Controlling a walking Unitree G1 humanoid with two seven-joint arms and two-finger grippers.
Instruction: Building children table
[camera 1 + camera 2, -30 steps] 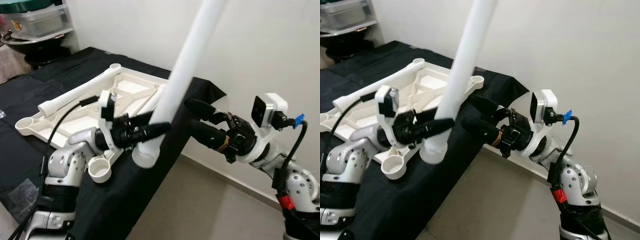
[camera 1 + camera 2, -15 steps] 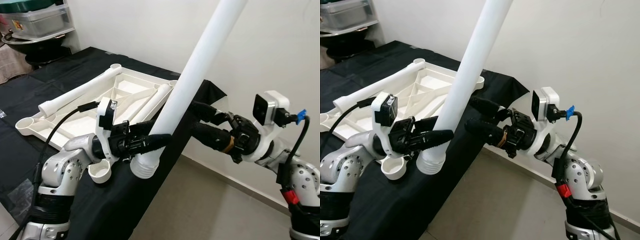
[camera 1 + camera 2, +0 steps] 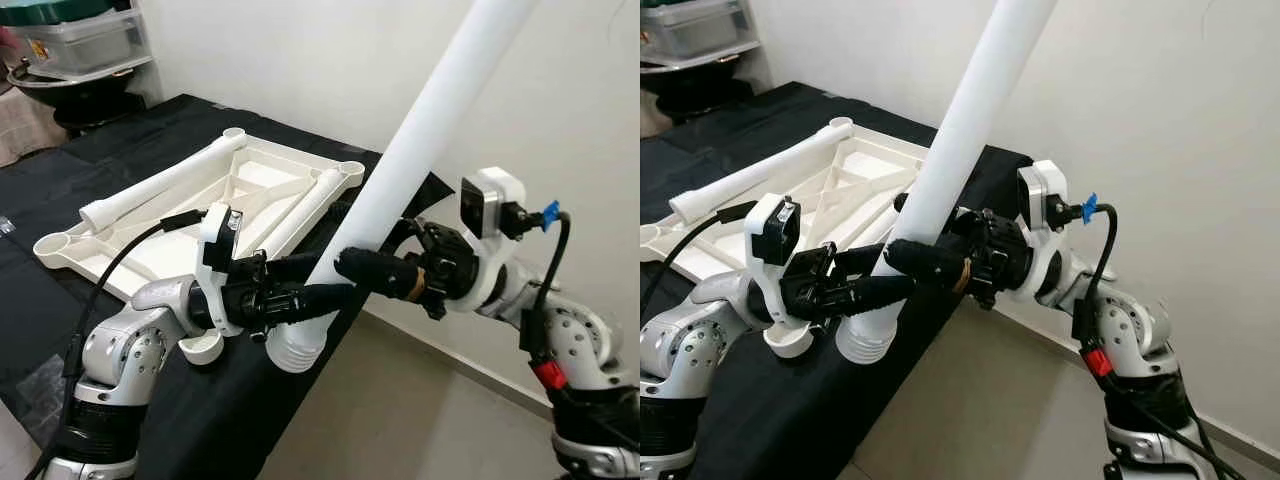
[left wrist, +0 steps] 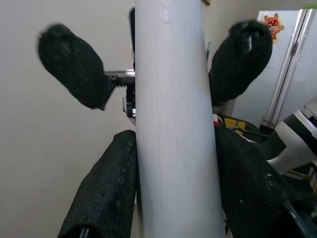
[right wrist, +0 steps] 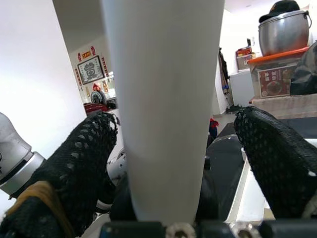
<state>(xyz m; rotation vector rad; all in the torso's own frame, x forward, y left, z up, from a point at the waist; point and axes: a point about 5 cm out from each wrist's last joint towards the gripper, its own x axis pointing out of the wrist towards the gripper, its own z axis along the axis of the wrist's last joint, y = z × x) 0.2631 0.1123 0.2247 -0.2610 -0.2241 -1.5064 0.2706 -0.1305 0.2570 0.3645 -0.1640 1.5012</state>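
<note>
I see the leg (image 3: 420, 140) held off the near edge of the black table (image 3: 60, 180), long axis tilted up and to the right, threaded end down. The left gripper (image 3: 330, 296) is clamped on it just above the threads. The right gripper (image 3: 350, 262) straddles it just higher, fingers (image 5: 277, 153) apart, not touching. The upturned tabletop (image 3: 250, 190) lies to the left, its near corner socket (image 3: 200, 348) just beside the threaded end; I judge the left arm better placed to seat it.
</note>
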